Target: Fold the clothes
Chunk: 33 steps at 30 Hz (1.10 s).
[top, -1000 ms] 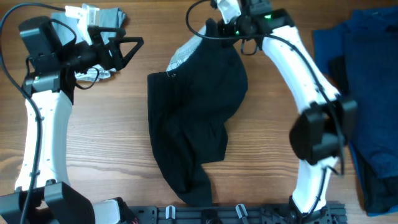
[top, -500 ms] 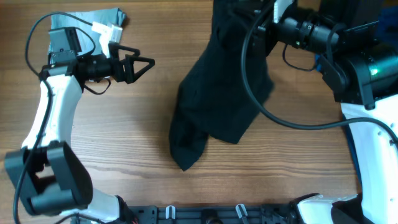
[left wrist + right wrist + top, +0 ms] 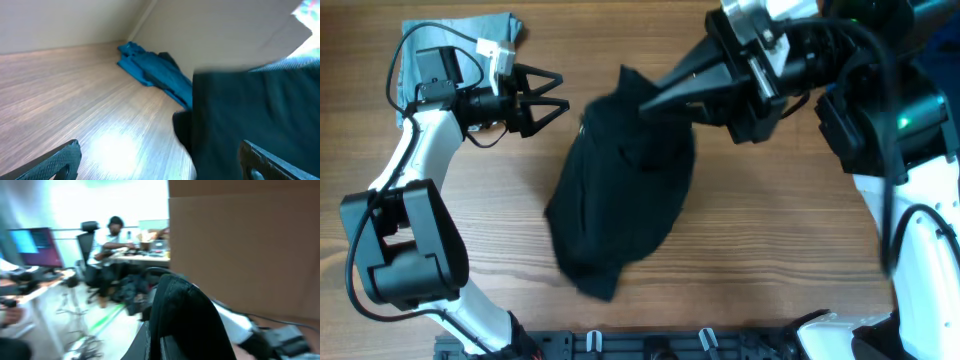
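1. The black shorts (image 3: 625, 190) are hanging from their upper right edge, near the middle of the bench (image 3: 770, 250). Their lower part is swinging above the wood, trailing toward the near left.
2. The right gripper (image 3: 645, 102) is reaching in from the right and pinching that raised edge, clenched tight on the cloth.
3. In the right wrist view, dark cloth is filling the foreground, blurred.
4. The left gripper (image 3: 558, 100) is hovering just left of the shorts' upper edge, fingers spread fully and holding nothing. Whether it is touching the cloth, I cannot tell.
5. A pale-blue piece (image 3: 460, 35) is lying at the far left, behind the left arm.
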Each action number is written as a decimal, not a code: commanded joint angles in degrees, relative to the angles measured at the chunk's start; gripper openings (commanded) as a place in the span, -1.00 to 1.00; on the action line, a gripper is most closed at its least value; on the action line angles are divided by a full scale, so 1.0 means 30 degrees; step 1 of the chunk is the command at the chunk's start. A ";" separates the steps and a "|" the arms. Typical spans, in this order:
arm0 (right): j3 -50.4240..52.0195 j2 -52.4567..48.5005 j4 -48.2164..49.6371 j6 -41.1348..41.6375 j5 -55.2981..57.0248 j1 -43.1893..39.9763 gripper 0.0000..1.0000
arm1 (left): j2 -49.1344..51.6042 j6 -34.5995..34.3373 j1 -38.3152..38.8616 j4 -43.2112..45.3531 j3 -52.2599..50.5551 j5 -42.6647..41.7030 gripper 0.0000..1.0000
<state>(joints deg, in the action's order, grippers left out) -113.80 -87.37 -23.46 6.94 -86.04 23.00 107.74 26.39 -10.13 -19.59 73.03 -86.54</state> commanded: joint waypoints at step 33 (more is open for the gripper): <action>-0.0226 -1.2531 -0.3424 -0.3825 1.8411 0.4160 -0.91 | -0.5377 -1.2305 -0.2878 0.0554 0.0058 1.1009 0.97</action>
<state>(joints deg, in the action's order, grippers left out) -113.99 -121.89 -34.33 -3.16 -36.34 34.26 91.61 -10.50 -17.41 -15.38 73.03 -66.94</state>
